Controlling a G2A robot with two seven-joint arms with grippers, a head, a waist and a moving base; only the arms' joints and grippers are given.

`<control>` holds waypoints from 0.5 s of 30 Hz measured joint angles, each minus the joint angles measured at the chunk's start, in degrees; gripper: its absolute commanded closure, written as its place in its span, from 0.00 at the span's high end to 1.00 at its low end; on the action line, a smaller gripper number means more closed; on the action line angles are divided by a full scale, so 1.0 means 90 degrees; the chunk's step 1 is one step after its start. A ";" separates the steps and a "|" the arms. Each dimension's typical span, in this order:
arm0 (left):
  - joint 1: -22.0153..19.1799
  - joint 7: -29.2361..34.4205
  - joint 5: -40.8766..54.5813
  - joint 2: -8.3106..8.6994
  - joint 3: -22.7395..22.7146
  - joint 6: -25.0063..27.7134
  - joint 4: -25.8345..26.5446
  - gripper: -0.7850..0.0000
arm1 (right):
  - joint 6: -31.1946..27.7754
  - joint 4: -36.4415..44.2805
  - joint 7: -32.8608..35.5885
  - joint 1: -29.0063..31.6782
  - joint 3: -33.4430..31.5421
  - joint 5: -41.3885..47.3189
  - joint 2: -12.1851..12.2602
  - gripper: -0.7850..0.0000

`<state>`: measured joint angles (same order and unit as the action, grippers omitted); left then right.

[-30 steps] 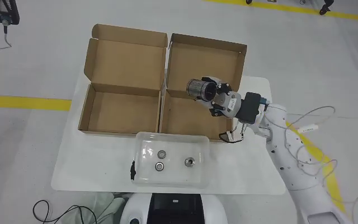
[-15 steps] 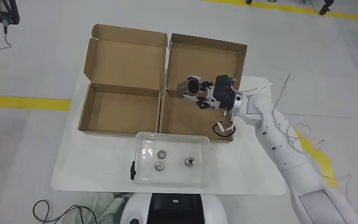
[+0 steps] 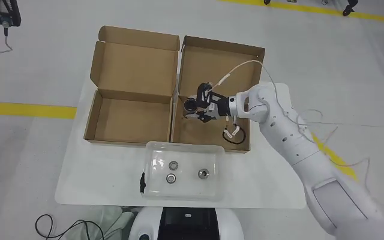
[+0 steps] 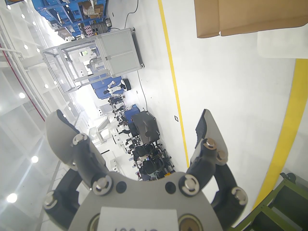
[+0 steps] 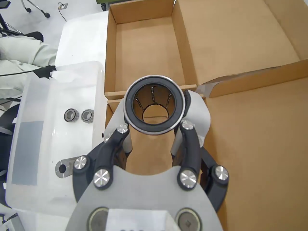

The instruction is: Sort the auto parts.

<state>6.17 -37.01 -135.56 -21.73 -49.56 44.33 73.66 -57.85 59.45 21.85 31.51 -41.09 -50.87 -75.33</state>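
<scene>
A hollow cylindrical bearing (image 5: 142,97), metal-walled, with a black end ring and rows of tiny balls along its bore, is clamped between the fingers of the right gripper (image 5: 156,111). It is held upright over the floor of the right cardboard box (image 3: 207,133), close to the wall that stands beside the left cardboard box (image 3: 129,120). Both boxes are plain brown, with their lids folded back. Three small round metal bearings (image 3: 174,164) are seen in a clear plastic tub (image 3: 186,144), set before the boxes on the white desk (image 3: 102,174). The left gripper (image 4: 132,121) is spread wide, with nothing between its fingers.
</scene>
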 measured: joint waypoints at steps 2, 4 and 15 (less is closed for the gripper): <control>0.0000 0.0000 0.0000 0.0000 0.0000 0.0000 0.0000 1.00 | -0.0019 -0.0203 0.0095 -0.0139 0.0149 -0.0004 -0.0069 0.00; 0.0000 0.0000 0.0000 0.0000 0.0000 0.0000 0.0000 1.00 | -0.0018 -0.0369 0.0106 -0.0265 0.0285 -0.0056 -0.0138 0.00; 0.0000 0.0000 0.0000 0.0000 0.0000 0.0000 0.0000 1.00 | 0.0117 -0.0535 -0.0203 -0.0502 0.0817 -0.0730 -0.0331 0.00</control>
<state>6.17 -37.01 -135.56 -21.73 -49.56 44.33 73.66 -56.80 54.63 20.03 27.00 -33.74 -57.44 -78.31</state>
